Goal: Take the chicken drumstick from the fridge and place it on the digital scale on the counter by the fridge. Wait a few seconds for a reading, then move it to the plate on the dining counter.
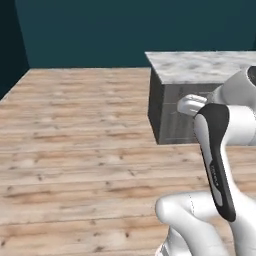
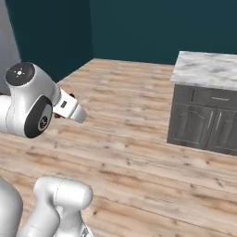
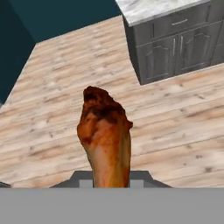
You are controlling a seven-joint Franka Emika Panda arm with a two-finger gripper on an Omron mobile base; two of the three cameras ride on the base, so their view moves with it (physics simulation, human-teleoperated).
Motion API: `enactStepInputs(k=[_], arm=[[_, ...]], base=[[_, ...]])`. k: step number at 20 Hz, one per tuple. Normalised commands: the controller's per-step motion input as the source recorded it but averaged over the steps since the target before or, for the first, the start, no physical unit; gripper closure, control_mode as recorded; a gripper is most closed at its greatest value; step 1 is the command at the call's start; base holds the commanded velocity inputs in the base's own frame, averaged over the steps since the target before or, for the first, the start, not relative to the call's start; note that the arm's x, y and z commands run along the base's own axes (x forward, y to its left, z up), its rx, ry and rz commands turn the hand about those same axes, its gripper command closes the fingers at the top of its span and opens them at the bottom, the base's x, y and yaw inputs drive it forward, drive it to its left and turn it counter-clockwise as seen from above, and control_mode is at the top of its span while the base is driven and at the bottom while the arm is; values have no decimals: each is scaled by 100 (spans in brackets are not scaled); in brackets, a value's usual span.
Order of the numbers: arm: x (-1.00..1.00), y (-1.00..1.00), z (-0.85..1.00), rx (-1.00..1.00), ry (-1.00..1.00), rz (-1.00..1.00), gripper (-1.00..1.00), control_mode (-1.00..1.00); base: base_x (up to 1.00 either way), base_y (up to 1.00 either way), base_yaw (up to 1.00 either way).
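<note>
Clearly the pincer (image 3: 112,181) was clamped on the orange-brown chicken drumstick (image 3: 105,138) — thick end outward — above the pale wooden floor (image 3: 52,109), well apart from the marble-topped dark grey dining counter (image 3: 175,48).

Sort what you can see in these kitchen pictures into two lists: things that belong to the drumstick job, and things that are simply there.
Belongs to the job:
- chicken drumstick, held in the end effector, thick end pointing away from the hand
- dining counter, marble top on a dark grey base

Simply there:
- wooden floor
- teal wall
- cabinet doors under the counter
</note>
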Motion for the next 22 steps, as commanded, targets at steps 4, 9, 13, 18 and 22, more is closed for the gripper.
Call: enactStepInputs(k=[4,9,13,18,22], arm=[[0,0,0,0,0,0,100,100],[0,0,0,0,0,0,100,100],[0,0,0,0,0,0,100,100],[0,0,0,0,0,0,100,100],[0,0,0,0,0,0,100,100]], base=[[100,-12,-46],[100,0,-38],[100,4,-35],[100,9,-33],[100,39,-34]])
